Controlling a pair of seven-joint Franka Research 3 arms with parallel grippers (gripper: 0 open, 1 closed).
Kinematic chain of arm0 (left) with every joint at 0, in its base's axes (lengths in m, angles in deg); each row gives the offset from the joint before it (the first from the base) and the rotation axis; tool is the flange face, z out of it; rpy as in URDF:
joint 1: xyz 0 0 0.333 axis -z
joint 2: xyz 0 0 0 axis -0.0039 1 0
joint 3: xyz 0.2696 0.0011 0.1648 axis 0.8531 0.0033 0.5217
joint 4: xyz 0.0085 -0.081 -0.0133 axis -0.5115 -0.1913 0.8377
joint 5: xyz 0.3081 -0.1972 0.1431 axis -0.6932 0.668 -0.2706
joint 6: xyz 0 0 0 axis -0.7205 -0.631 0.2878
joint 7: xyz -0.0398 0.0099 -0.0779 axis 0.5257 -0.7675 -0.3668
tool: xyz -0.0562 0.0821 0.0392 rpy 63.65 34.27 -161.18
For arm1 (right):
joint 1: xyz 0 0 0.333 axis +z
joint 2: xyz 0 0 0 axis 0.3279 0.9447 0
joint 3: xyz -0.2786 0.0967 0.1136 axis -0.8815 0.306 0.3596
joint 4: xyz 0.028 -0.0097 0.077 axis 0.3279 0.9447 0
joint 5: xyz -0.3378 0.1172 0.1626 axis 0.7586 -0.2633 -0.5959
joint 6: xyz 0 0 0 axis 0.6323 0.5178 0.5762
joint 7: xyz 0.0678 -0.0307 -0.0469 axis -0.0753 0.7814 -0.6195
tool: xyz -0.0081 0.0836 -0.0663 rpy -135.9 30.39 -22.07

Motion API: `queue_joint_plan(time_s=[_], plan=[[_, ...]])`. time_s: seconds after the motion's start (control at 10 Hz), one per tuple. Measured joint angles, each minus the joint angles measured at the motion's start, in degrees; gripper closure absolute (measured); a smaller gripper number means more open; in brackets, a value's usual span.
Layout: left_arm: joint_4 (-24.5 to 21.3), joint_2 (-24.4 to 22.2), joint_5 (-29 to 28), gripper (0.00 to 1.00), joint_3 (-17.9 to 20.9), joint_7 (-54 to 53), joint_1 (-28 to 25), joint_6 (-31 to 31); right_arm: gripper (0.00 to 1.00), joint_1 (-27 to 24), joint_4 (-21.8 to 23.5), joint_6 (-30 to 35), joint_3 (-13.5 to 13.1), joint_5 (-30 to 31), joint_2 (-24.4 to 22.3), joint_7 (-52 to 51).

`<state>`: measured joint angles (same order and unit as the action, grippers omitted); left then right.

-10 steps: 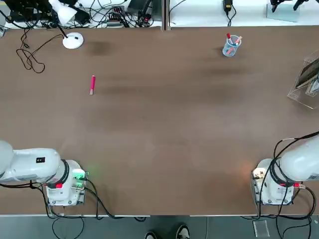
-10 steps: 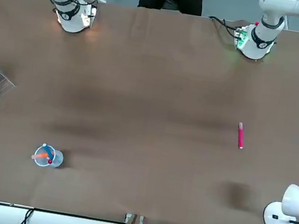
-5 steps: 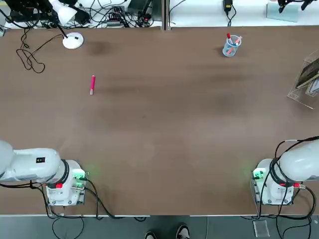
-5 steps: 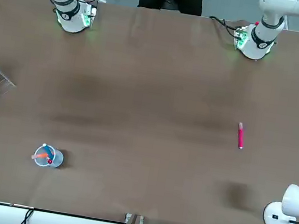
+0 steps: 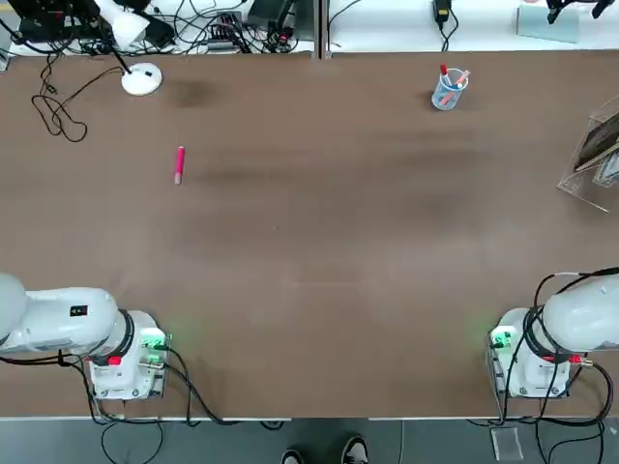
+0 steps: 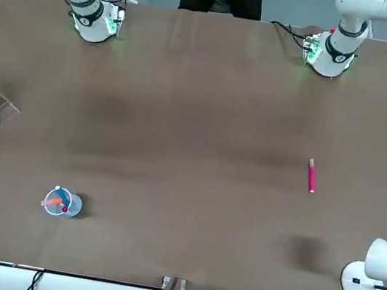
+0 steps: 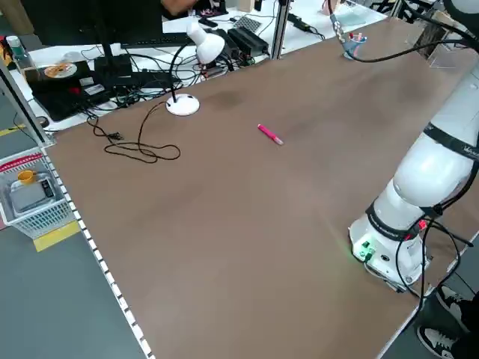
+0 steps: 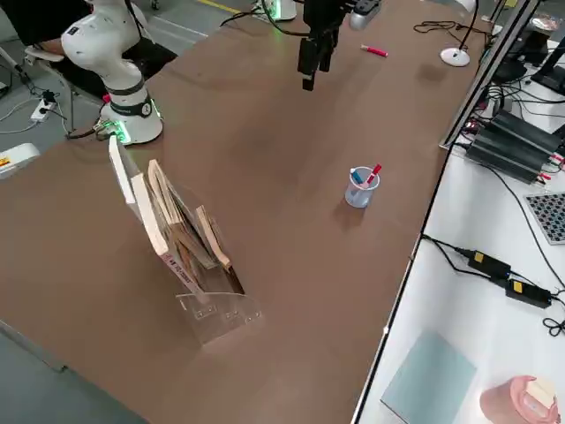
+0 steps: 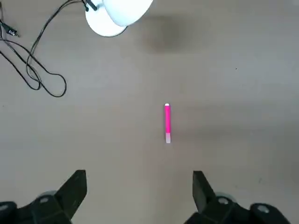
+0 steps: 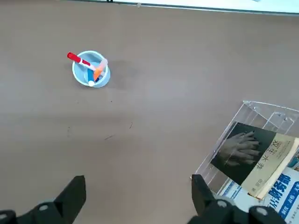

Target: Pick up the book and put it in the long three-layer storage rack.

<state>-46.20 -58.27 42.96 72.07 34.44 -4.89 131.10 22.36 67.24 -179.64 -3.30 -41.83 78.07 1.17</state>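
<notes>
Drawn outward, right tool (image 10: 138, 176) wide open, empty near book (image 10: 247, 151) in rack (image 10: 256, 110), left tool (image 9: 140, 171) likewise over brown table (image 6: 192, 152), person (image 6: 242, 2) nearby

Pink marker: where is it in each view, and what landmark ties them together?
Top: marker, upper left.
Front: right of centre, mid-height.
Left side: upper half, just right of centre.
Right side: near the top edge, right of centre.
Left wrist: out ahead of the open left gripper, centred between its fingers.
Right wrist: not in it.
Landmark: lamp base, in every view except right wrist.
</notes>
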Motion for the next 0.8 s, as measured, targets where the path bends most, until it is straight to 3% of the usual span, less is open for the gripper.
queue_joint_plan(time_s=[0.8], plan=[[0.00, -0.07, 0.00, 0.00, 0.00, -0.02, 0.00, -0.05, 0.00, 0.00, 3.79, 0.50, -0.08, -0.59, -2.36, -3.11]])
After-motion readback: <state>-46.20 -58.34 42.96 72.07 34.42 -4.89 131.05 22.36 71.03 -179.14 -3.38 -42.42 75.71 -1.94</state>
